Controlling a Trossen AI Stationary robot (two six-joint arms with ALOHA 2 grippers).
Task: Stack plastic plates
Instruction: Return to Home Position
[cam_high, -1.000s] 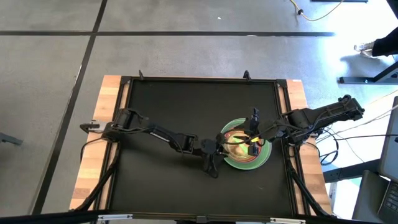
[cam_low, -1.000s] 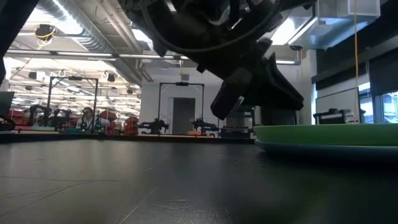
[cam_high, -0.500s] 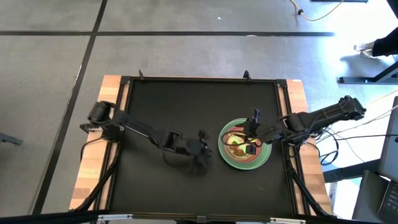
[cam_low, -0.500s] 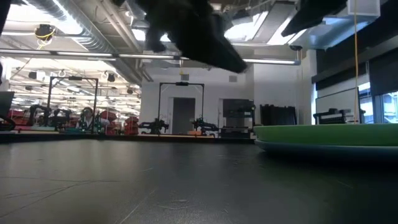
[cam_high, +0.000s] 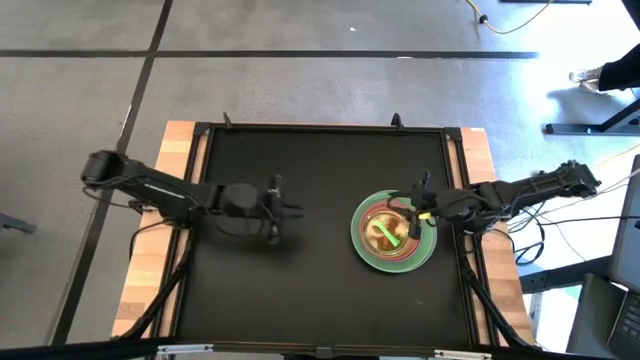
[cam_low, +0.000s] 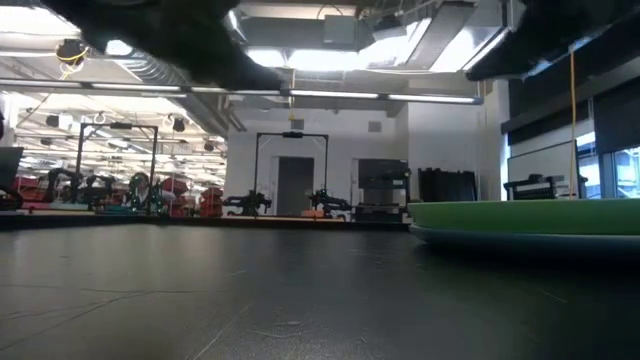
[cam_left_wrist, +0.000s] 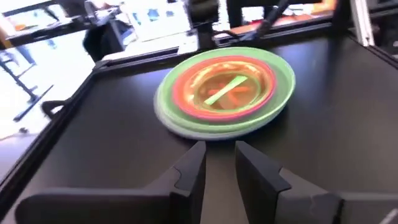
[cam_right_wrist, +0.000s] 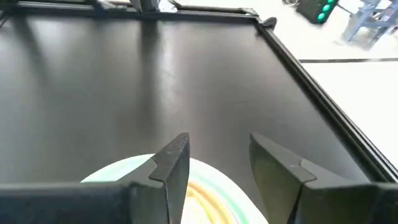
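Note:
The plastic plates (cam_high: 392, 232) sit in one stack right of the table's middle: a large green plate (cam_left_wrist: 281, 87) over paler ones, an orange one (cam_left_wrist: 186, 93) inside it, and a small translucent dish with a green stripe (cam_left_wrist: 224, 90) on top. In the low view the stack (cam_low: 530, 222) shows edge-on, green over blue. My left gripper (cam_high: 288, 209) (cam_left_wrist: 219, 152) hangs left of the stack, pointing at it, narrowly open and empty. My right gripper (cam_high: 418, 204) (cam_right_wrist: 217, 146) hovers over the stack's right rim (cam_right_wrist: 124, 171), open and empty.
A raised black frame (cam_high: 456, 160) borders the dark mat, with wooden table edges (cam_high: 150, 260) outside it. Bare mat (cam_high: 300, 290) lies left of, before and behind the stack. Cables trail off the right side (cam_high: 540, 225).
My left gripper has pulled back from the stack's left rim toward the table's left edge. My right gripper has drawn back from over the stack's middle toward the right edge, uncovering the green-striped dish on top. The stack has stayed in place.

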